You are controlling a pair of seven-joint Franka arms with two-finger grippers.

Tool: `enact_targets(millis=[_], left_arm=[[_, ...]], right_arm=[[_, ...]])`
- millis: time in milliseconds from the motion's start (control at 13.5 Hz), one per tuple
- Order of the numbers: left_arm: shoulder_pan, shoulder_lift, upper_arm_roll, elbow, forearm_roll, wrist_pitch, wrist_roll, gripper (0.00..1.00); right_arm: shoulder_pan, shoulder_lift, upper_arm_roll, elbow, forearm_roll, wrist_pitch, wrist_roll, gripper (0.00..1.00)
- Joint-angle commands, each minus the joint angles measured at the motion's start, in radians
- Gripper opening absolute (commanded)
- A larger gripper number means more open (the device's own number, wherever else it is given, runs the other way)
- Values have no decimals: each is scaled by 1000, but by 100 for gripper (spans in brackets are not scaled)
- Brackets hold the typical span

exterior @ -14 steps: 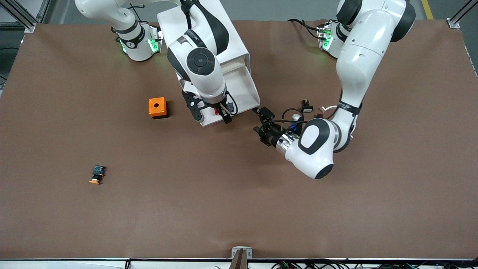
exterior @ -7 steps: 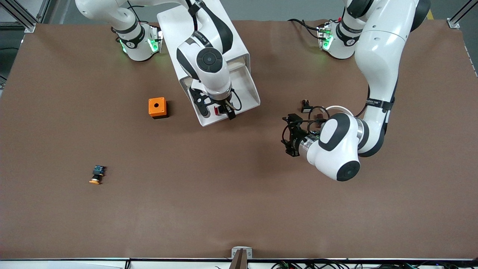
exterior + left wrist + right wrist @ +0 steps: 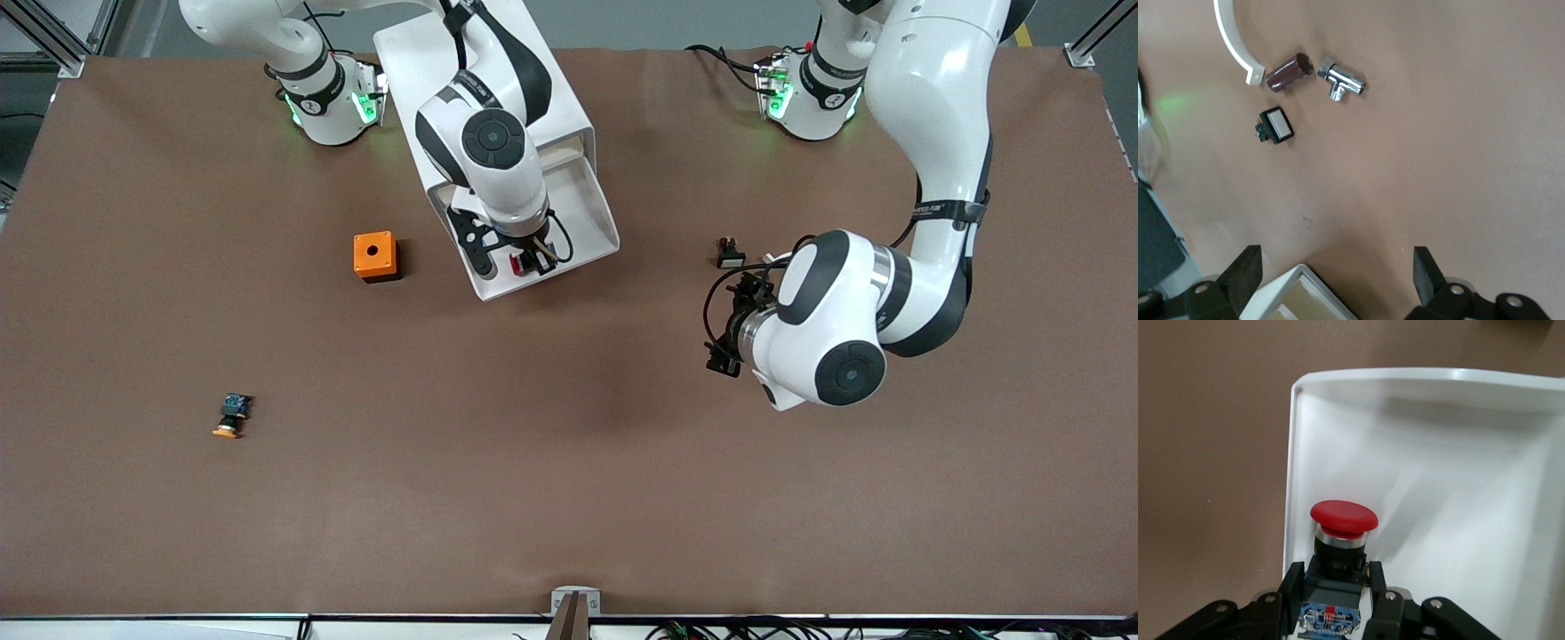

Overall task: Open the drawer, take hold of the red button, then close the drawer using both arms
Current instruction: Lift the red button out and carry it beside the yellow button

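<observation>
Your right gripper [image 3: 1335, 597], at frame bottom, is clamped on the glossy red-capped button [image 3: 1341, 530] inside the smooth white drawer [image 3: 1451, 487]. Your left gripper [image 3: 1335, 277] hovers over the table with its fingers spread wide, holding nothing.

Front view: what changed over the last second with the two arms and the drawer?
The right claw closed on the red button inside the open drawer. The left claw drew back from the drawer toward the left arm's end of the table, open and empty. The drawer, orange box and orange-capped button stayed put.
</observation>
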Motion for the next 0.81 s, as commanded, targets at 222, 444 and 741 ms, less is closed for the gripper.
enact_targets(millis=[222,444,741], left_arm=[[-8,-54,25,-15,22,87,414,99],[-25,-77,16,-15,45,159,541,99],[-60,-83,-7,-21,204,212,722,99]], right_arm=[[-80,-39,0,71,22,-90,-126,0],[-164,-53,-1,146,33,-207,-350,0],[-319,-50,-3,183,20,-252,-739,0]])
